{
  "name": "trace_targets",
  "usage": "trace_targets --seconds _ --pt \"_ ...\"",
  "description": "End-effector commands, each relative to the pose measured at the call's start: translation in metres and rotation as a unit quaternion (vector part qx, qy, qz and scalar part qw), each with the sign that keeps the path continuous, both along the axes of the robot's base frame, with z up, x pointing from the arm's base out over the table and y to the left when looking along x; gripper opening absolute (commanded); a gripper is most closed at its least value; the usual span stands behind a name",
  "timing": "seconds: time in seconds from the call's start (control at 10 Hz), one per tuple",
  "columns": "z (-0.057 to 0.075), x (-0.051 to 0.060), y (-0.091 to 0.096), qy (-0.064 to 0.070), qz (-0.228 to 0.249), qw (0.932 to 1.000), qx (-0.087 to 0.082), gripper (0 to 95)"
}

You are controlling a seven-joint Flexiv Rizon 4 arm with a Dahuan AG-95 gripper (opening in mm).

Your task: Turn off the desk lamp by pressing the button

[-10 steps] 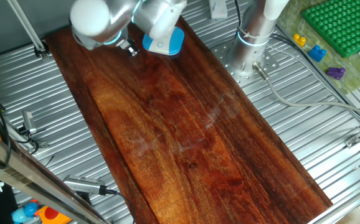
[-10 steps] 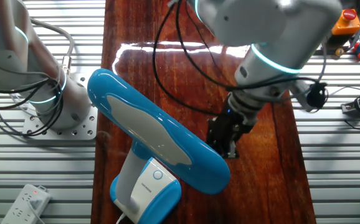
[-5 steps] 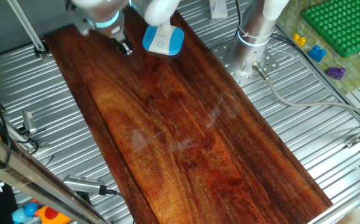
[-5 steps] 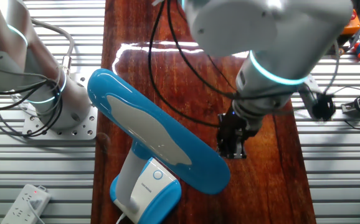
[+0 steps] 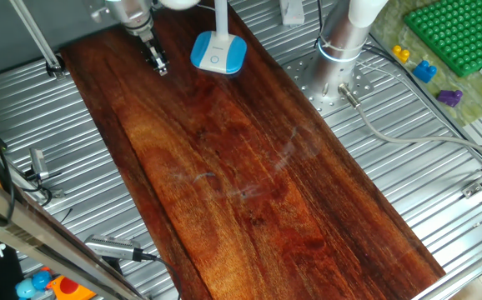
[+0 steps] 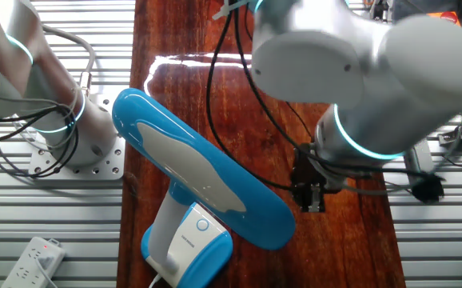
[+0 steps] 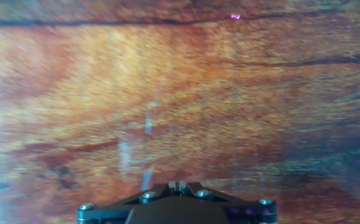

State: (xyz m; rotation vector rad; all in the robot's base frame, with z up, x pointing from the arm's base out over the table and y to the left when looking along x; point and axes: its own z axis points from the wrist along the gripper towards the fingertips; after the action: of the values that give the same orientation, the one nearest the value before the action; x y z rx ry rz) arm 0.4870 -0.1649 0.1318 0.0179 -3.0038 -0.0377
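My claw [image 5: 159, 65] hung over the bare wooden surface [image 5: 249, 183], its fingers closed. The desk lamp [image 5: 218, 52] stood just beside it; I judged it light, tippable, needing a straight-down press on the button [image 6: 203, 226].

You are looking at a dark reddish wooden board [image 5: 249, 167] running diagonally across a ribbed metal table [image 5: 441, 200]. At the upper right sits a green studded plate [image 5: 458, 33]; a white power strip [image 6: 35, 258] lies lower left in the other fixed view.
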Motion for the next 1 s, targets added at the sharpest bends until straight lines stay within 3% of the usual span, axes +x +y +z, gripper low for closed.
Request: trace_targets --seconds 0.1,0.6,1.0 --pt "-0.001 0.004 0.005 0.002 0.002 1.0 -0.003 0.0" --pt "-0.005 0.016 0.028 0.0 -0.018 0.9998 -0.004 0.0" --pt "-0.012 0.015 0.05 -0.001 -0.033 0.9995 -0.004 0.0"
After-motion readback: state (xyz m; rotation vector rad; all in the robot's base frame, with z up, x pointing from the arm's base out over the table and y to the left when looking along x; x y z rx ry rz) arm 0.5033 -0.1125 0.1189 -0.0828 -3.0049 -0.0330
